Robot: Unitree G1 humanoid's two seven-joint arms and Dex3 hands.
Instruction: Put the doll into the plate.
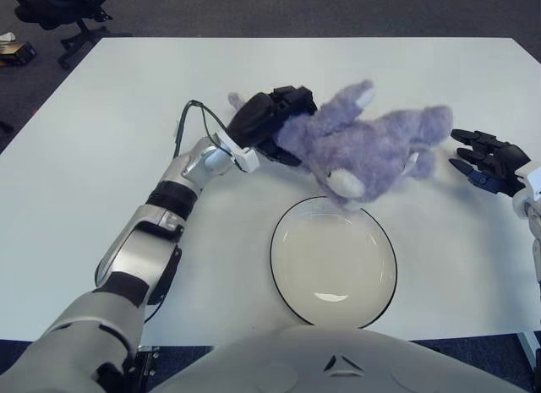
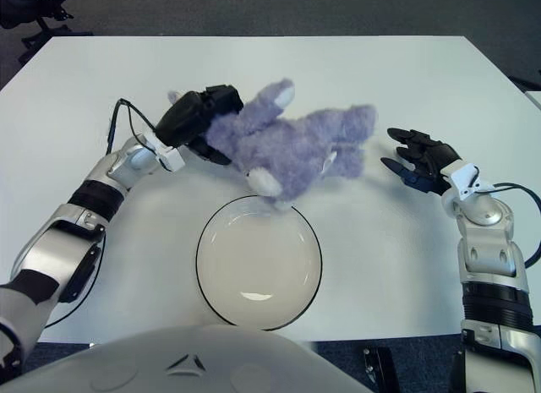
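Gripping the doll (image 1: 355,148) at one end, the left hand (image 1: 269,122) has its dark fingers closed around the plush, and the arm reaches in from the table's (image 1: 101,139) left edge toward the middle. The doll looks lifted clear of the surface, slung sideways with its bulk stretching to the right of the hand; its lowest pale patch hangs just over the far rim of the plate (image 1: 333,259), though whether it brushes that rim is hard to tell from above. The plate sits near the table's front edge, roughly centred, and is bare. To do this step well, the hand should bring the doll toward the front edge so that its heavy middle, not just the trailing tip, comes over the plate's centre before lowering. Because the grasp is at one end, the free end will likely droop and swing; a slow, level move should keep it from dragging the plate. Release only once most of the body rests inside the rim, or the doll may flop over the right side. The right hand (image 2: 420,159) shows near the table's right edge, just beside the doll's far end, fingers spread and holding nothing.
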